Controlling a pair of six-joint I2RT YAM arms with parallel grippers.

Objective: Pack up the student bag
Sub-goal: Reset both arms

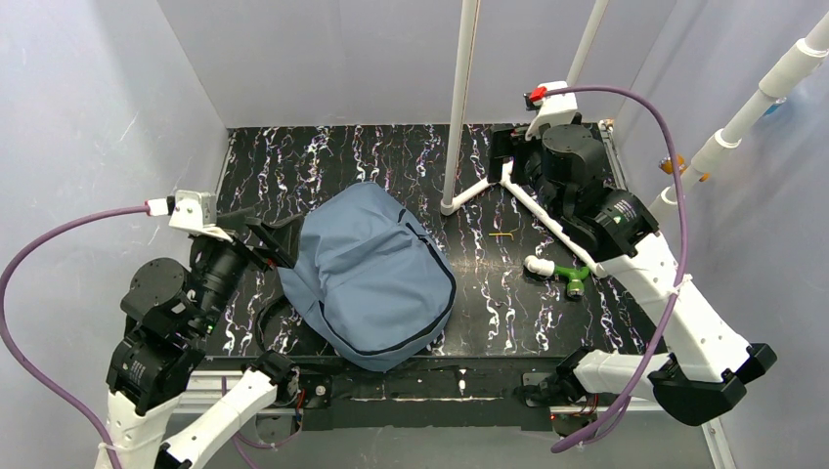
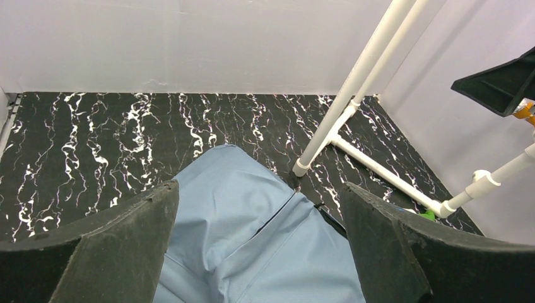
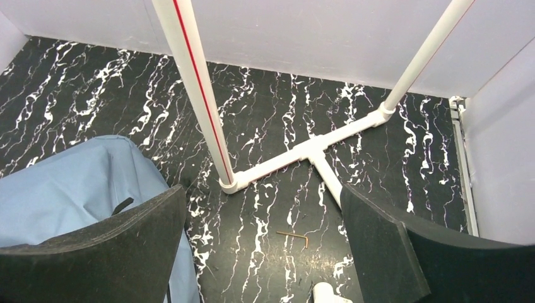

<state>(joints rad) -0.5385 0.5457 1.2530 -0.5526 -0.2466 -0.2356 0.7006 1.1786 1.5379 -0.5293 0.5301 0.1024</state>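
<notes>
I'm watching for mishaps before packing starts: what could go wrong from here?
The student bag lies flat and limp by the open left hand; a pinch may catch only cloth. The white pipe frame stands just ahead of the open right hand, close to the bag; a swing toward it could strike the pipe.

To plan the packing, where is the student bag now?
In the top view, the student bag lies flat on the left-centre of the table, beside the open left hand and left of the white pipe stand.
</notes>
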